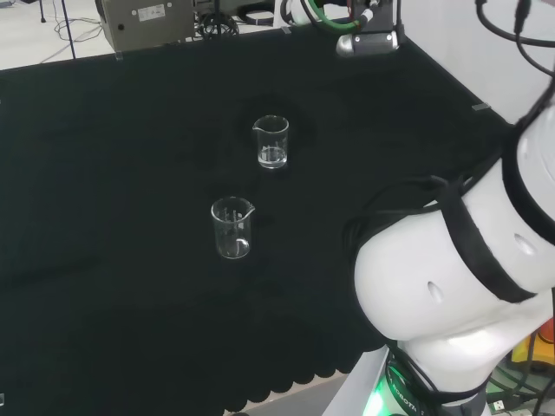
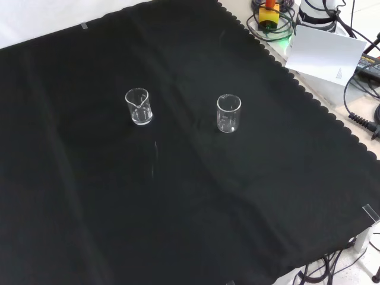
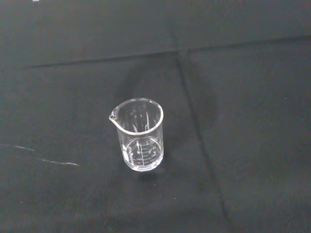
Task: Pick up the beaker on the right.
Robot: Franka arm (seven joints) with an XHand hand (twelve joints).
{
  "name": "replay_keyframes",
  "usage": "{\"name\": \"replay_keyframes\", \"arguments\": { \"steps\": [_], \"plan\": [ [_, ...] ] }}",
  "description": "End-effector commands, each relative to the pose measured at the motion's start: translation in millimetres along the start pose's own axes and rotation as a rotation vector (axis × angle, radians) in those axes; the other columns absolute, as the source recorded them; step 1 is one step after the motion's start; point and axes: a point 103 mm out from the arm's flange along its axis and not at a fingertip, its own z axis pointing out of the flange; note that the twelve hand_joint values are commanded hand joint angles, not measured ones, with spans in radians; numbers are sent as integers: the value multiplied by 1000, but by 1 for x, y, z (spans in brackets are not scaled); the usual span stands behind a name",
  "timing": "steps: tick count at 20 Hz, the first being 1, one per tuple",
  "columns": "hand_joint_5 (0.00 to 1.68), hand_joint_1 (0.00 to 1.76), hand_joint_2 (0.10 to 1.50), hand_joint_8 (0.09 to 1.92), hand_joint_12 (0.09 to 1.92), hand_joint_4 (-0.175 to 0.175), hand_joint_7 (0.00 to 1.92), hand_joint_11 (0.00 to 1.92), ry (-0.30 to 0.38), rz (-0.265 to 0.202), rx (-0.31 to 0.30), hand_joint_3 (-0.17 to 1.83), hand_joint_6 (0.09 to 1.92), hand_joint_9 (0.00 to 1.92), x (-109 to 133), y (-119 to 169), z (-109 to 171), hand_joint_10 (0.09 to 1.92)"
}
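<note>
On the black cloth of the desk point(image 1: 104, 173) we see two clear glass beakers standing upright and well apart, both toward the middle rather than near any edge. From the head view, one beaker point(image 1: 271, 142) stands farther off and a little to the right, and the other beaker point(image 1: 232, 229) stands nearer the camera and slightly left. From the front view they stand side by side: the right beaker point(image 2: 228, 113) sits closer to the scalloped edge of the cloth, and the left beaker point(image 2: 139, 106) lies a little left of the view's middle. Both look empty, and each shows a small pouring lip on its rim.

From the wrist view we look down on a single beaker point(image 3: 139, 135), upright on the cloth, with printed markings on its wall and its spout turned to one side; we cannot tell which of the two it is.

We see the arm's big white links point(image 1: 460, 251) at the right of the head view. As for the hand, we cannot tell how its fingers are set.
</note>
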Motion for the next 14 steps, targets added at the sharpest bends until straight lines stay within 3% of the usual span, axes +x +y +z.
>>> {"name": "replay_keyframes", "arguments": {
  "steps": [1,9,14],
  "plan": [
    [273,118,1183,551,1317,-22,20,0,49,-31,-24,338,87,119,-7,50,32,684],
    [303,193,1168,590,1346,-28,101,0,162,-106,-21,314,87,207,-5,78,88,707],
    [356,448,1059,653,1402,-31,219,0,220,-142,19,272,87,313,-5,97,116,718]
  ]
}}
